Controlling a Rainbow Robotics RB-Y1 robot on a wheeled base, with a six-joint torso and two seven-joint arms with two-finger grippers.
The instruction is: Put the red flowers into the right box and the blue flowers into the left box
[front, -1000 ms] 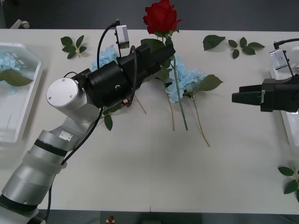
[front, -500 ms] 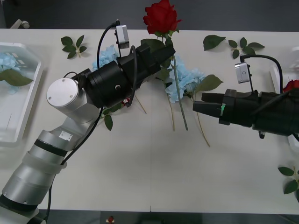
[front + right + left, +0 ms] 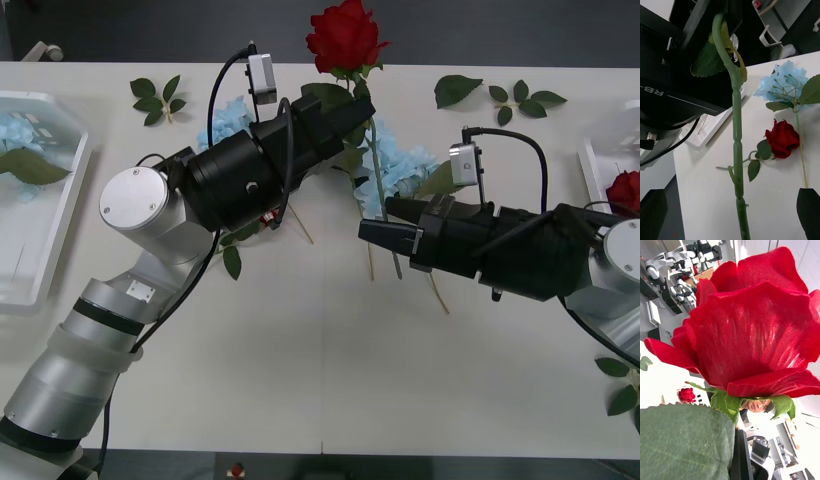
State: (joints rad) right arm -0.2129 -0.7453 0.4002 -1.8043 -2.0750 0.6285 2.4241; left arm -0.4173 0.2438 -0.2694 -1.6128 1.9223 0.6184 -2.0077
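Note:
My left gripper (image 3: 352, 108) is shut on the upper stem of a red flower and holds it up over the far middle of the table. Its bloom (image 3: 345, 35) (image 3: 752, 322) stands upright and its green stem (image 3: 385, 215) (image 3: 736, 150) hangs down. My right gripper (image 3: 372, 228) (image 3: 732, 193) is open, one dark finger on either side of the stem's lower part, not touching it. Blue flowers (image 3: 398, 168) (image 3: 228, 122) lie on the table under the arms. Another red flower (image 3: 782, 138) lies by a blue flower (image 3: 784, 84). The right box (image 3: 598, 160) holds a red flower (image 3: 625, 190). The left box (image 3: 60, 230) holds a blue flower (image 3: 20, 130).
Loose green leaf sprigs lie at the far left (image 3: 158, 98), the far right (image 3: 520, 100) and the near right corner (image 3: 625, 385). My left arm (image 3: 150, 215) stretches across the table's middle left. The near half of the table is bare.
My right arm has swung in from the right side to the hanging stem, and its fingers now flank it. The left arm and its rose have not moved.

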